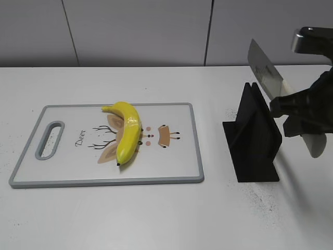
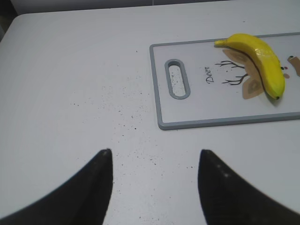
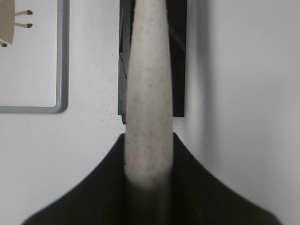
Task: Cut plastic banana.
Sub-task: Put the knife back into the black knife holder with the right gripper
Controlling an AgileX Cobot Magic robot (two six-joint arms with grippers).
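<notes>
Currently, the knife (image 1: 266, 73) is clamped by the right gripper (image 1: 291, 107), seemingly just clear of the black stand (image 1: 253, 136) at right; the knife must be put back in the stand next. The left gripper (image 2: 154, 161) is held open.

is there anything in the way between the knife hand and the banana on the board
Yes: the black knife stand sits on the table between the right gripper, shut on the knife, and the plastic banana. The knife is already above it.
</notes>
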